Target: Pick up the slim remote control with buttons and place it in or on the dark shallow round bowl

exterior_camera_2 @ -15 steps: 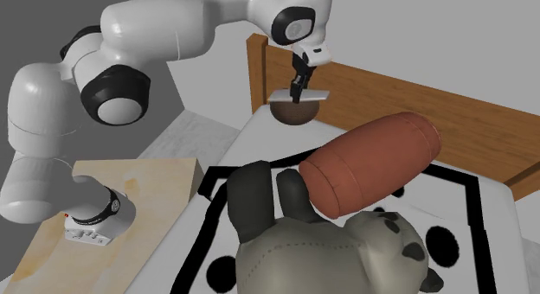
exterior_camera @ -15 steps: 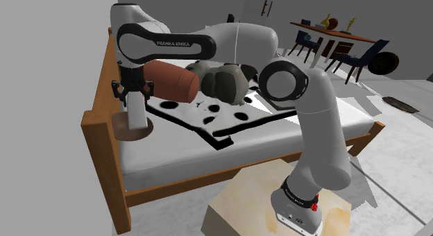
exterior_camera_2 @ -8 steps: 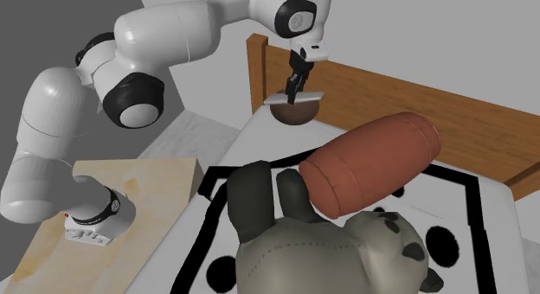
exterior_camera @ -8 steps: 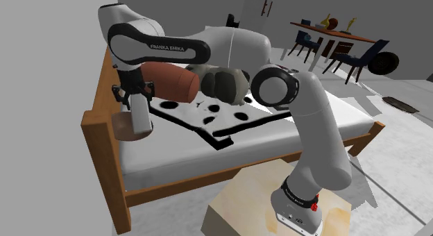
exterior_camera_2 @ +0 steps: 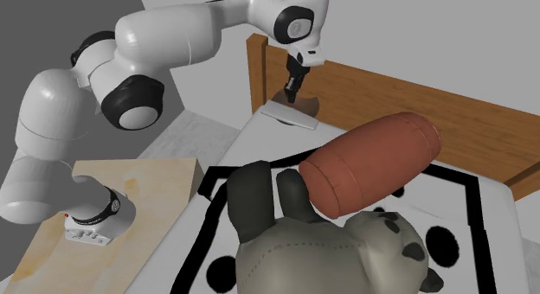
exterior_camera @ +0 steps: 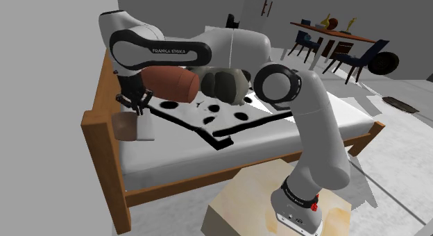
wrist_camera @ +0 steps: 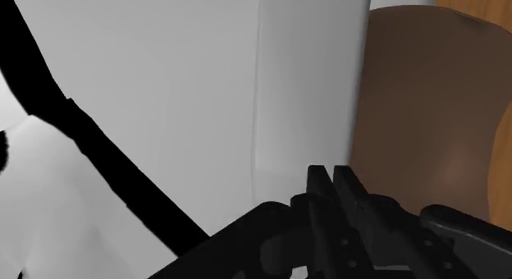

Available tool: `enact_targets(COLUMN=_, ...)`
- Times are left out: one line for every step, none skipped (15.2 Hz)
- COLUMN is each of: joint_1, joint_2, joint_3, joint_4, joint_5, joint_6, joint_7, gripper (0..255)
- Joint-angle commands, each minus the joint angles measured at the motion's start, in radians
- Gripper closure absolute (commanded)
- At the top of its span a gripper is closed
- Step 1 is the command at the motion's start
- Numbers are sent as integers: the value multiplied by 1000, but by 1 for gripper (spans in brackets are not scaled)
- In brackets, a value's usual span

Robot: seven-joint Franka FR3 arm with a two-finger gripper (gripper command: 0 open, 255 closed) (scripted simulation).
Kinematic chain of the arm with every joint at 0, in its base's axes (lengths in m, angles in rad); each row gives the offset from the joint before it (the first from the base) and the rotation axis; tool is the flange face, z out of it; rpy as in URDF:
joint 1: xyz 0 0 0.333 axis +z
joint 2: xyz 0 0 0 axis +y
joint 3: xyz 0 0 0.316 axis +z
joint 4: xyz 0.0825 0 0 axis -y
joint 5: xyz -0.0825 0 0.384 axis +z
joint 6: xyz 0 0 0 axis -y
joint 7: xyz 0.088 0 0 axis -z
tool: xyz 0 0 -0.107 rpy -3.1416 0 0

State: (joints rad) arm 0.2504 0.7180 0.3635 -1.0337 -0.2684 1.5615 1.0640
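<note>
Whereas the remote (exterior_camera: 145, 128) lay level across the bowl (exterior_camera: 124, 126) half a second ago, you now see it tipped, touching the bowl's side, low end toward the bed (exterior_camera: 97, 141). The placement looks to have failed, so expect to regrasp. The gripper (wrist_camera: 331, 175) hovers above, fingers drawn together on nothing. Across the shoulder view you can count one brown bowl, one pale remote, one brown bolster (exterior_camera: 170, 82) and one grey plush toy (exterior_camera: 223, 82).

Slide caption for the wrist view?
Gripper over a pale grey remote alongside the brown bowl on the bed.
</note>
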Motion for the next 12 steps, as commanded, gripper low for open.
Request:
enact_targets(joint_1=9, joint_2=65, joint_3=15, joint_4=-35, joint_5=0, joint_6=234, joint_7=11, gripper=255)
enact_targets(joint_1=0, joint_2=12, joint_3=5, joint_4=-20, joint_5=-1, joint_6=72, joint_7=8, gripper=255)
enact_targets(joint_1=0, joint_2=12, joint_3=5, joint_4=-20, joint_5=-1, joint_6=72, joint_7=8, gripper=0)
enact_targets(joint_1=-79, joint_2=-60, joint_3=30, joint_4=-158, joint_5=62, joint_6=173, joint_7=4, gripper=0)
enact_targets(joint_1=-156, joint_2=-119, joint_3=56, joint_4=-277, joint_5=127, joint_6=267, joint_7=-11, gripper=0)
enact_targets(joint_1=-227, joint_2=-170, joint_3=77, joint_4=-384, joint_5=198, joint_6=354, joint_7=-37, gripper=0)
enact_targets(joint_1=-256, joint_2=-191, joint_3=84, joint_4=-428, joint_5=233, joint_6=391, joint_7=-52, gripper=0)
enact_targets(joint_1=-254, joint_2=-188, joint_3=82, joint_4=-437, joint_5=233, joint_6=403, joint_7=-52, gripper=0)
enact_targets(joint_1=-252, joint_2=-184, joint_3=81, joint_4=-445, joint_5=232, joint_6=415, joint_7=-51, gripper=0)
enact_targets(joint_1=-251, joint_2=-180, joint_3=80, joint_4=-452, joint_5=230, joint_6=426, joint_7=-50, gripper=0)
enact_targets(joint_1=-249, joint_2=-176, joint_3=80, joint_4=-460, joint_5=229, joint_6=438, joint_7=-49, gripper=0)
enact_targets(joint_1=-248, joint_2=-172, joint_3=79, joint_4=-467, joint_5=227, joint_6=449, joint_7=-49, gripper=0)
